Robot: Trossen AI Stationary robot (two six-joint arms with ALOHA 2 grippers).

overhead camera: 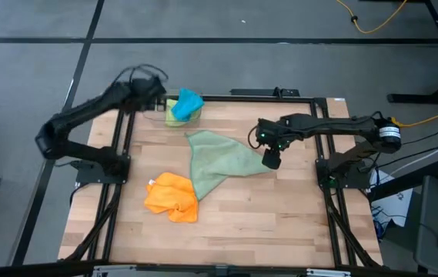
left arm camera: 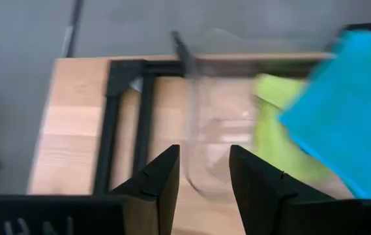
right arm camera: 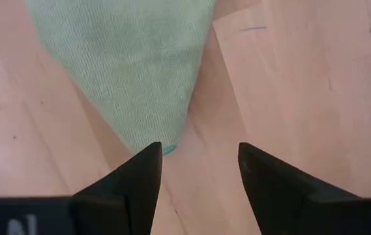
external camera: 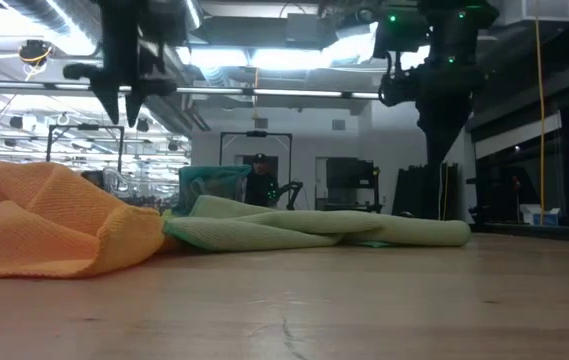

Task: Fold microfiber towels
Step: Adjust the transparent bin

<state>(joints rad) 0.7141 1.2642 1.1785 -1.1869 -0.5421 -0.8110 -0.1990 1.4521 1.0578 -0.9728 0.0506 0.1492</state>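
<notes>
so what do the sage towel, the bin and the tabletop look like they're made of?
Sage towel: soft knit microfiber by the look, matte, fine ribbed weave visible.
Bin: clear plastic, glossy; the table shows through it.
Tabletop: light wood planks, visible grain and seams, possibly laminate.

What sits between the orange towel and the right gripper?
In the high view, the pale sage green towel lies spread between the orange towel and the open right gripper, which hangs over its right-hand corner.
</notes>
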